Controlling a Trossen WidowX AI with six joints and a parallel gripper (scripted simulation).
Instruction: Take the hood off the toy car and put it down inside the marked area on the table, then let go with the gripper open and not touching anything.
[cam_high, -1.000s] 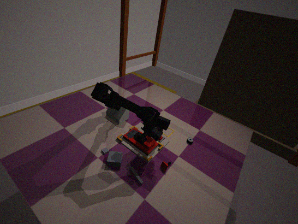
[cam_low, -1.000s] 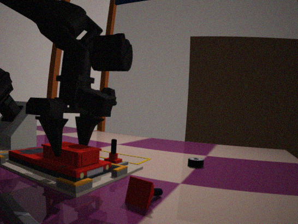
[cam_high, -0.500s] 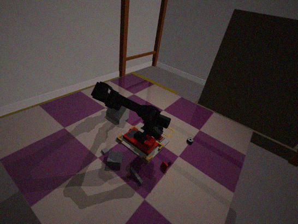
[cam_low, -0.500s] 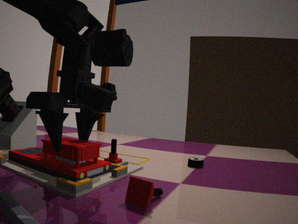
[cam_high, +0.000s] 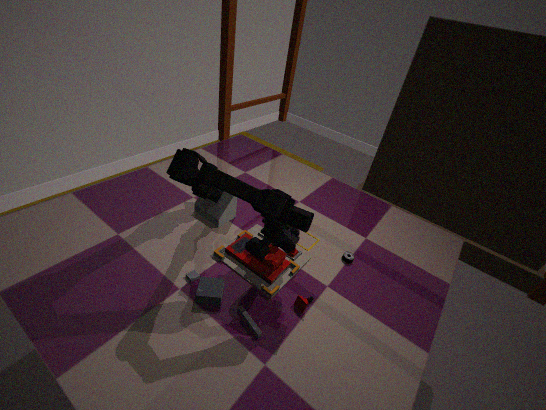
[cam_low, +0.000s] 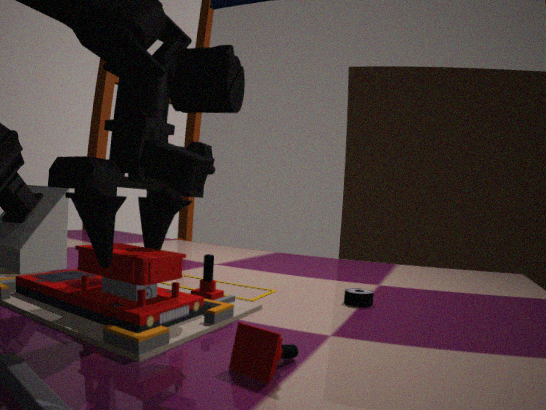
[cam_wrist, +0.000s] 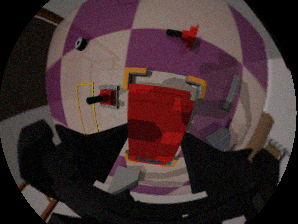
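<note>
With its wrist pointing down over the toy car (cam_high: 272, 272) (cam_low: 65, 295), arm (cam_high: 235, 185) (cam_low: 145, 90) bent, tool (cam_high: 257, 246) (cam_low: 131, 256) (cam_wrist: 156, 129) clamped on the raised red hood (cam_low: 132, 262) (cam_wrist: 157, 122)

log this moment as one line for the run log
black two-fingered gripper: shut on red boxy hood | hood: raised above red toy car | yellow-outlined area: hood not there

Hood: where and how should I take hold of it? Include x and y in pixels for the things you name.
Best on the two opposite side walls of the hood (cam_high: 272, 257) (cam_low: 157, 266) (cam_wrist: 160, 110), with the hand (cam_high: 272, 248) (cam_low: 130, 257) (cam_wrist: 156, 129) coming straight down from above, as it grips now. Those walls face outward, its broad top shows no handle, and the gray block (cam_low: 117, 289) beneath it blocks a approach from below.
</note>
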